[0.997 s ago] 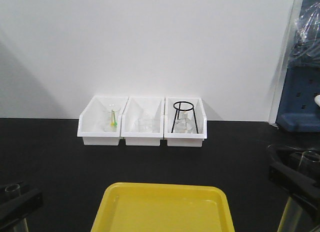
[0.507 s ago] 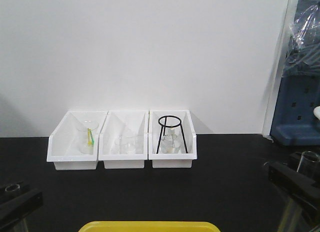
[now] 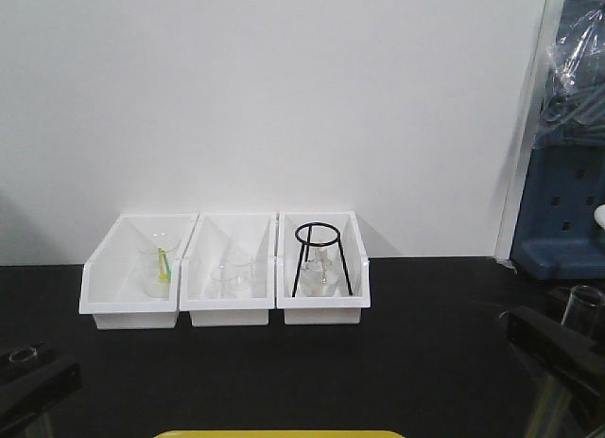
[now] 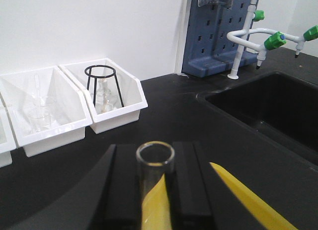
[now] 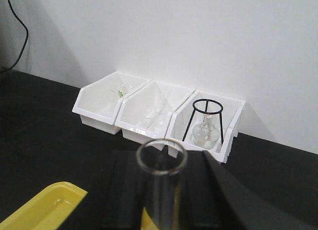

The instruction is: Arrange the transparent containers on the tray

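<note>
The left hand (image 4: pixel 155 192) is clamping a clear test tube (image 4: pixel 155 155) upright in its grip, open rim up, and the right hand (image 5: pixel 161 200) is doing the same with a second tube (image 5: pixel 162 163). Neither tube is lying on the yellow tray (image 5: pixel 42 210) yet. In the front view the tray is showing only as a thin strip at the bottom edge, between the two hands, while the three white bins (image 3: pixel 230 317) are sitting well apart from it at the back of the black counter (image 3: pixel 425 362).

The trouble I am expecting lies in the set-down. Both tubes are hanging vertically and their lower ends are hidden, so I cannot tell whether they are clearing the tray's raised rim. A sideways move made too low is risking a knock of glass on plastic. Smooth round glass is also prone to slipping in the grip while it is being tilted flat, and once let go it is likely to be rolling across the tray floor. With both hands converging on one tray, the tubes are in danger of clinking together — staggering the two placements is looking safer
</note>
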Available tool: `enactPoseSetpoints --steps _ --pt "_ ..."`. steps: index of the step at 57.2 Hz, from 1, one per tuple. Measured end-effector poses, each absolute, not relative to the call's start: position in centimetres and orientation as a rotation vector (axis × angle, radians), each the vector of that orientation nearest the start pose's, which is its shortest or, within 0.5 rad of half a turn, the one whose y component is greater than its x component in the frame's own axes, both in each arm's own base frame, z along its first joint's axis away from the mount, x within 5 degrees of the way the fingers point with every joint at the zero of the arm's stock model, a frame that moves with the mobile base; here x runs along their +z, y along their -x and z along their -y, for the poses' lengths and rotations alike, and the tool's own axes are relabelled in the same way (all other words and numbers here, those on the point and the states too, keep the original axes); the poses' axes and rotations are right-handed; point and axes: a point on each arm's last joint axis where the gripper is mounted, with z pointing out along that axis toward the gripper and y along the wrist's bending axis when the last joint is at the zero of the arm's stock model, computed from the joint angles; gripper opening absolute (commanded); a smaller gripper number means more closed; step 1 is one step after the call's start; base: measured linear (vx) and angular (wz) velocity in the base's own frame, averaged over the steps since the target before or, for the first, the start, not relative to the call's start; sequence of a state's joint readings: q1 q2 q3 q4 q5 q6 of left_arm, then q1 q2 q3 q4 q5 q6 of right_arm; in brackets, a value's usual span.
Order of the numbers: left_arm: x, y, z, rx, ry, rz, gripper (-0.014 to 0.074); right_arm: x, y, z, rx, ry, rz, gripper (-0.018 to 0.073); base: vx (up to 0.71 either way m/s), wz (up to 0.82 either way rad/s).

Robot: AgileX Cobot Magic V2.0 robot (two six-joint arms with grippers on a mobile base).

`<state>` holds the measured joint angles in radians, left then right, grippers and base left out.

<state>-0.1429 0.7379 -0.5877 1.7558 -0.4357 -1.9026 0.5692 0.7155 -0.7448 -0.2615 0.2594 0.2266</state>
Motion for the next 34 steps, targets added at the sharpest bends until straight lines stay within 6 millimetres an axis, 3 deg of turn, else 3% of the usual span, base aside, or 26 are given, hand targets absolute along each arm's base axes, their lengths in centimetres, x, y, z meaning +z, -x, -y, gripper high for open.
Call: enactPoseSetpoints --steps 24,34 --pt "33.55 -14.31 5.92 -0.574 -0.335 -1.707 0.0002 37.61 -12.85 -7.50 0.347 0.456 -1.655 -0.0011 0.00 0.00" --pt "32.79 -14.87 6.56 -0.722 -0.279 -1.790 0.0002 37.61 -12.85 -7.50 0.347 0.456 -1.655 -0.0011 0.00 0.00"
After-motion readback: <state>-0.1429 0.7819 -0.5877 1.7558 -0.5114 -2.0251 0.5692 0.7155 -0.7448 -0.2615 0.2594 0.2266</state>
